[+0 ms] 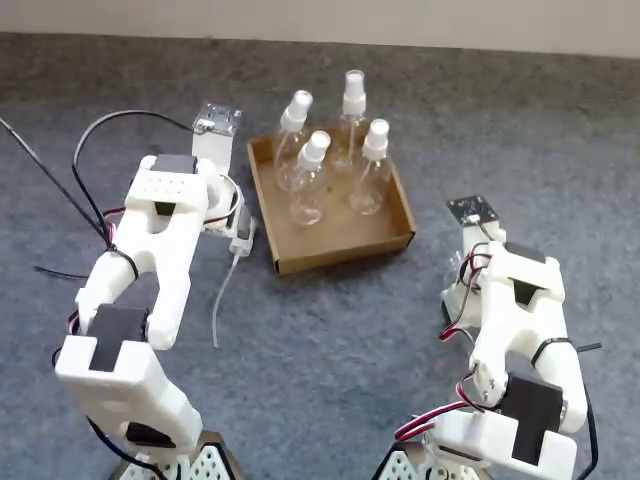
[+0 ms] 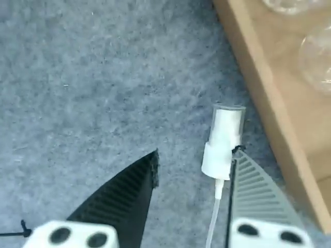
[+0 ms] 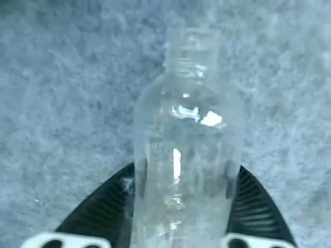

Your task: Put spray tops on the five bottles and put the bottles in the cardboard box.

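- The cardboard box (image 1: 330,255) sits at 12 o'clock from the middle of the grey worktop (image 1: 330,350).
- Four capped bottles (image 1: 308,190) stand upright inside the cardboard box, each with a white spray top on.
- The left gripper (image 2: 196,155) hangs just off the box's 9 o'clock wall, with its fingers part open and nothing gripped between them.
- A loose spray top (image 2: 222,144) lies flat on the worktop at the tip of the pale finger (image 2: 253,196), on that finger's inner side; its thin tube trails away toward 6 o'clock in the high view.
- The right gripper (image 3: 185,170) sits at 4 o'clock from the box, pinching a clear capless bottle (image 3: 189,129) by its body.
- The capless bottle's open threaded neck points away from the wrist, above bare worktop.
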